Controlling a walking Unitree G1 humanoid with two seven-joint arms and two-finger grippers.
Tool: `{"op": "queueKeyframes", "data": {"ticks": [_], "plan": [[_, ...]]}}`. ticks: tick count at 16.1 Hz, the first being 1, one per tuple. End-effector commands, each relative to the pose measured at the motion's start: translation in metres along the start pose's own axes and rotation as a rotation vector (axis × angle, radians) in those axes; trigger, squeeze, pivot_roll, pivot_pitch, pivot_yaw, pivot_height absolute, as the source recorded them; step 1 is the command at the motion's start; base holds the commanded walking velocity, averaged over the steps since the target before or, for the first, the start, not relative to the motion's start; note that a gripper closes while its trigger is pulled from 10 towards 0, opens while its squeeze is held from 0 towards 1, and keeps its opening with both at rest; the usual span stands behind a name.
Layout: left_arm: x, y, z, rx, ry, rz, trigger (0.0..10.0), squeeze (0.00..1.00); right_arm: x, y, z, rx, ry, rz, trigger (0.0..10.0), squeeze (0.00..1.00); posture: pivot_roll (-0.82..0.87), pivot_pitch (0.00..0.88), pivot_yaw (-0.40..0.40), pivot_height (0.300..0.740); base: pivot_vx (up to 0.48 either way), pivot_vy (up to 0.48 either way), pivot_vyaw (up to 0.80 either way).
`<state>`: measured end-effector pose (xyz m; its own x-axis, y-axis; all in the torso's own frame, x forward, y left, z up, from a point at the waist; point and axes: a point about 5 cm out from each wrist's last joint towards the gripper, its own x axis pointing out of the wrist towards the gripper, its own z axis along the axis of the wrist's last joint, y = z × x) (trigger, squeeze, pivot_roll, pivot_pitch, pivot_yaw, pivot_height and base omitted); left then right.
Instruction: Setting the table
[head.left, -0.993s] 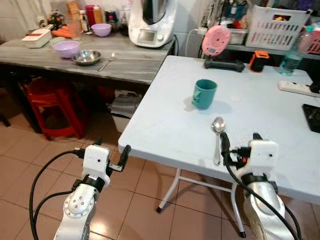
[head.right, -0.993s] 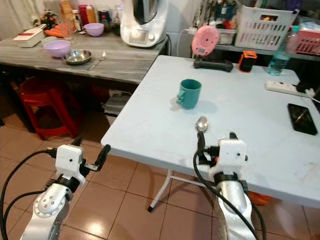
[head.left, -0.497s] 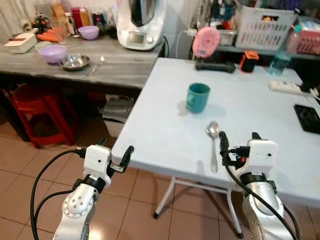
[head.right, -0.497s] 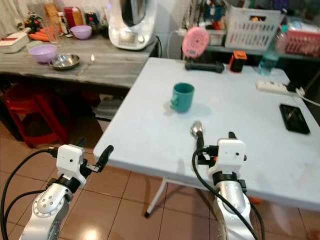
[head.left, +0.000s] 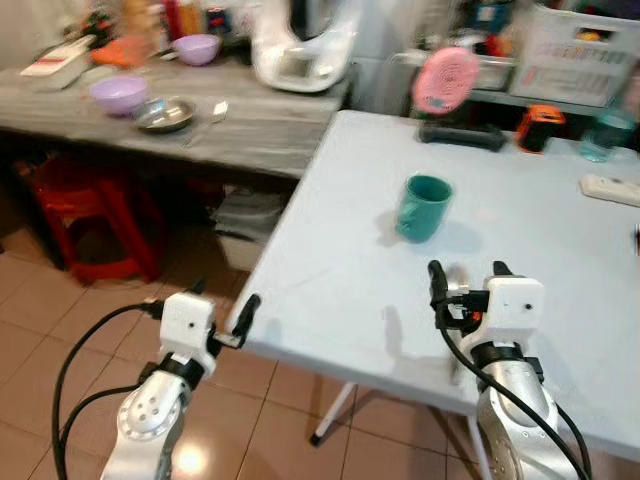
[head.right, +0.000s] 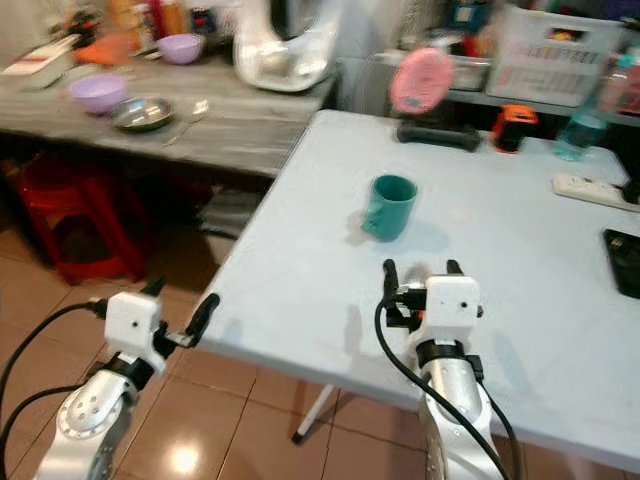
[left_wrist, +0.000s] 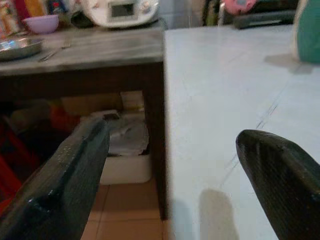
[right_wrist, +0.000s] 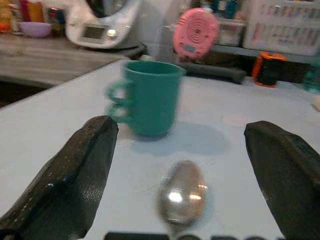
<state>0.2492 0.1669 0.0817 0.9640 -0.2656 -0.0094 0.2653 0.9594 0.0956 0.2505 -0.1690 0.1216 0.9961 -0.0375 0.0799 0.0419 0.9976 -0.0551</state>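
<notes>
Right gripper (right_wrist: 182, 165): I've got it spread wide over the white table (head.left: 330, 240), holding nothing.
Spoon (right_wrist: 181, 196): lying flat between my fingers, bowl towards the teal mug (head.left: 424, 207), handle running back under the wrist.
Left gripper (head.left: 215, 318): open, empty, off the table's edge; right is nearer.

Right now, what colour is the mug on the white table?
Teal green. The mug shows best in the right wrist view, just beyond the spoon.

One teal mug (head.left: 424, 207), two spoons (right_wrist: 181, 193), perhaps two purple bowls (head.left: 118, 94).
</notes>
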Motion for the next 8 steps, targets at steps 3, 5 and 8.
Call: {"op": "queueKeyframes", "data": {"ticks": [3,5,8], "plan": [[-0.0006,-0.0047,0.0016,-0.022,-0.01,-0.026,10.0,0.0,-0.0023,-0.0026,-0.0056,-0.003,0.026,-0.013,10.0,0.0,0.01,0.0,0.004,0.74,0.0,0.0,0.0],[-0.0027,-0.0052,-0.0031,-0.011,0.012,-0.042,10.0,0.0,-0.0033,-0.003,-0.0075,-0.006,0.037,-0.019,10.0,0.0,0.01,0.0,0.006,0.74,0.0,0.0,0.0],[-0.0044,-0.0056,-0.007,-0.017,0.03,-0.088,10.0,0.0,-0.0041,-0.0038,-0.0115,-0.018,0.066,-0.037,10.0,0.0,0.01,0.0,0.003,0.74,0.0,0.0,0.0]]}}
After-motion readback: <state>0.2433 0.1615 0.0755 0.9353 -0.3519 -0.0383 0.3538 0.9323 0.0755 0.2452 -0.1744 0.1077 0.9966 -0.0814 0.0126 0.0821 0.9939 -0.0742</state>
